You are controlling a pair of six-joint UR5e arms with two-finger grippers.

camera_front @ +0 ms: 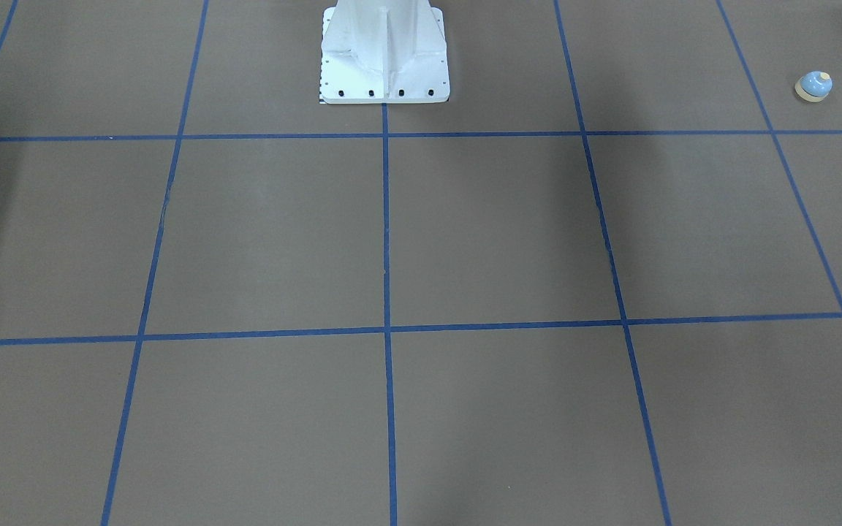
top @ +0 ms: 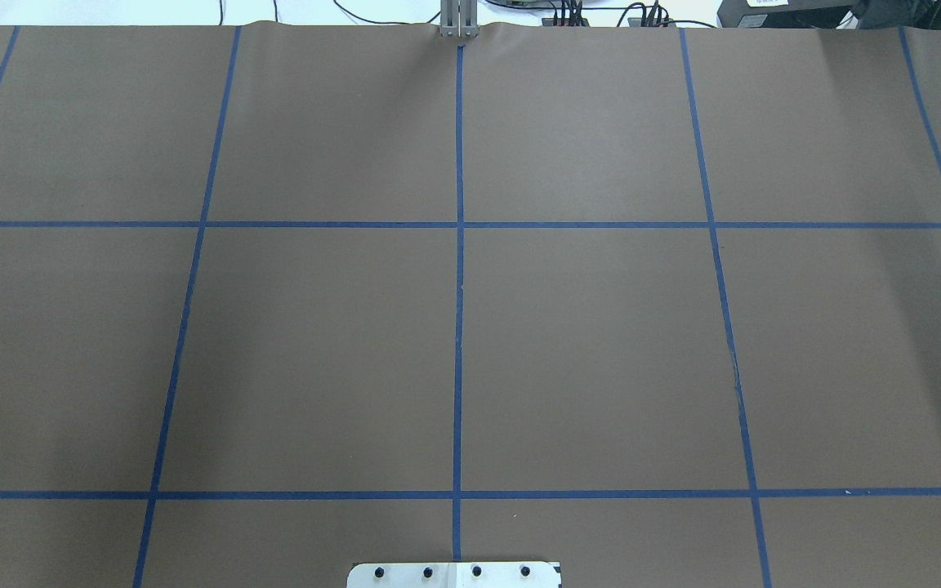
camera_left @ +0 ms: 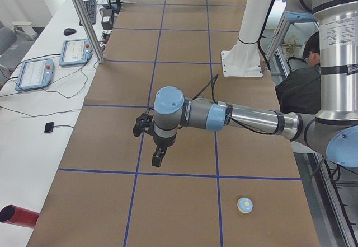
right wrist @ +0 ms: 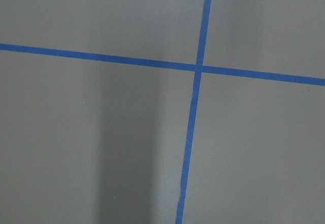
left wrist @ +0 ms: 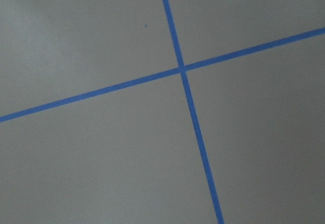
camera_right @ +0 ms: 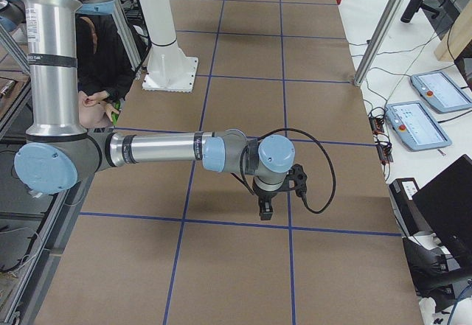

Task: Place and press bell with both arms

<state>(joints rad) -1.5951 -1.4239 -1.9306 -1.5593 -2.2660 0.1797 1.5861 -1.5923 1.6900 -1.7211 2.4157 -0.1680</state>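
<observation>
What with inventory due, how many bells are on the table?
1. The bell stands near the end of the table on the robot's left, in the grid row holding the pedestal. No other shows; none seems hidden.

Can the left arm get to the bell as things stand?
Probably yes. The bell stands alone on the table, toward the robot's left end. Nothing lies between it and the tool of the left arm, which hangs above the surface. Actual reach can't be confirmed.
</observation>
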